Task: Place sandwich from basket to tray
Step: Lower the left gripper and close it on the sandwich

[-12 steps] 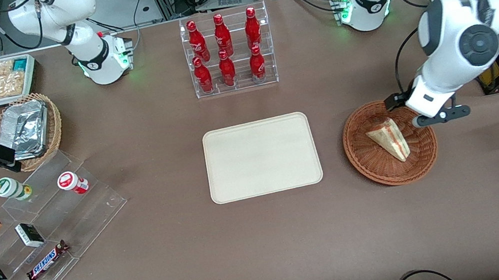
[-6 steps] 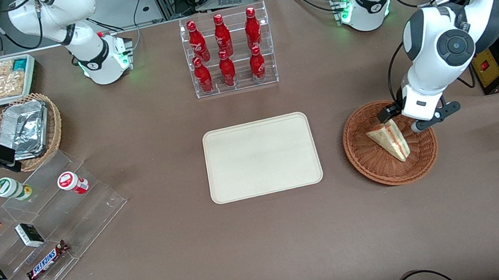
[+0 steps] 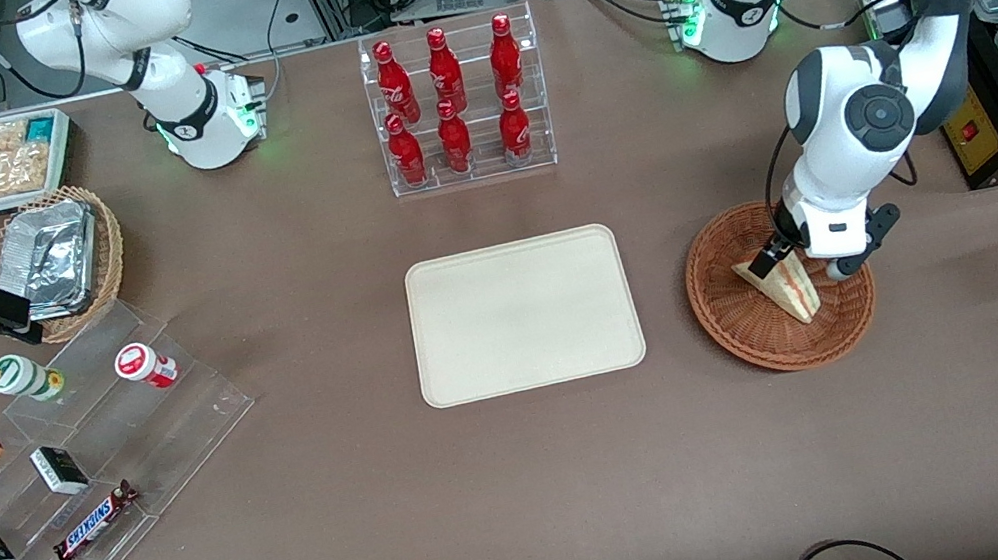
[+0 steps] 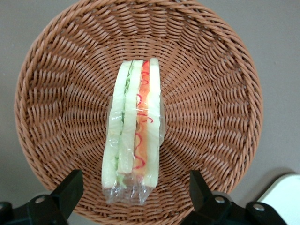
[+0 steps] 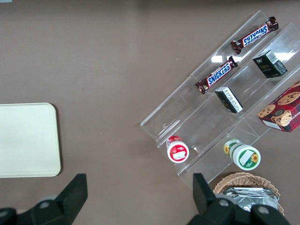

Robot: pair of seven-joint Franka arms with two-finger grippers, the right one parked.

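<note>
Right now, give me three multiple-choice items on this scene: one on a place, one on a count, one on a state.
1. Where is the sandwich?
A. On the tray
B. In the basket
C. On the bare table

2. How many red bottles stand in the clear rack?
A. Four
B. Six
C. Eight

3. How is the gripper?
A. Open, one finger on each side of the sandwich
B. Shut on the sandwich
C. Open over the tray

Key:
1 B: the wedge lies on the woven floor of the basket, and the tray holds nothing.
2 B: two rows of three.
3 A: the wrist view shows the fingers spread apart with the sandwich's end between them.
</note>
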